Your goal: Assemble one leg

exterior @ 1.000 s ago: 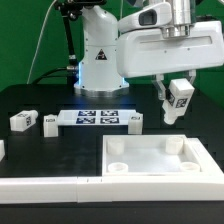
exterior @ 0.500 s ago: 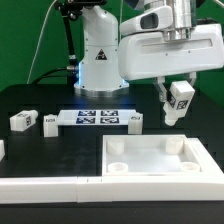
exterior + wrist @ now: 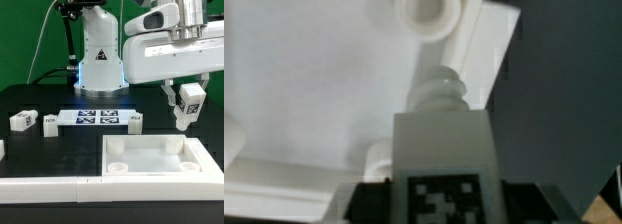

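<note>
My gripper (image 3: 186, 112) is shut on a leg (image 3: 189, 103), a small white block with a black-and-white tag, and holds it upright in the air above the far right part of the large white tray (image 3: 160, 170). In the wrist view the leg (image 3: 445, 140) runs out from between the dark fingers (image 3: 370, 203), its threaded tip pointing toward the tray's corner socket (image 3: 429, 18) on the white tray floor (image 3: 313, 90). Another leg (image 3: 23, 120) lies on the table at the exterior view's left.
The marker board (image 3: 95, 119) lies on the black table behind the tray. The robot base (image 3: 98, 55) stands at the back. A long white bar (image 3: 40, 187) lies along the front left beside the tray.
The gripper with the leg has moved to the exterior view's right and the leg has turned more upright.
</note>
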Robot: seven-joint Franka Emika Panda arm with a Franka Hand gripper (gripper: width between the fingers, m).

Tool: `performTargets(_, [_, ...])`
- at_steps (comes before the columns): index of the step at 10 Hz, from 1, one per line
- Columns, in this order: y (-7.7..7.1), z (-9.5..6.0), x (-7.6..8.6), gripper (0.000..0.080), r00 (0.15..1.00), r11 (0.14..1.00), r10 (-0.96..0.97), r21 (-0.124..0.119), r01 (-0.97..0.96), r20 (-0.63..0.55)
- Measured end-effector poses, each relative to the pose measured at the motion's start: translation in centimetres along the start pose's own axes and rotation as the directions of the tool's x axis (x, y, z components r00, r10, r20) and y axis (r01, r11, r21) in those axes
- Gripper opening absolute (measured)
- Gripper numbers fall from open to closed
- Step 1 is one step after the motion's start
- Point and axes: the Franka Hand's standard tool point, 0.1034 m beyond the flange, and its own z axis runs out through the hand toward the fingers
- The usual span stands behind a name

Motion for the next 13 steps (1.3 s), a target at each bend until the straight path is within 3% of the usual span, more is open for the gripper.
performTargets(2, [0.6, 0.8, 1.4, 0.0288, 0.997, 0.998, -0.064, -0.005, 0.064, -0.045])
performTargets(4, [0.7, 0.8, 1.7, 0.0288, 0.995, 0.998, -0.066, -0.01, 0.065, -0.074])
performTargets(7, [1.9, 0.8, 1.6, 0.0288, 0.944, 0.994, -0.1, -0.07, 0.082, -0.315])
performTargets(8, [1.8, 1.3, 1.5, 0.0288, 0.957, 0.995, -0.098, -0.06, 0.085, -0.272])
performTargets(9, [1.8, 0.9, 3.0, 0.0288, 0.952, 0.995, -0.099, -0.06, 0.085, -0.291])
performTargets(13, [2.5, 2.0, 5.7, 0.0288, 0.948, 0.995, -0.093, -0.058, 0.079, -0.305])
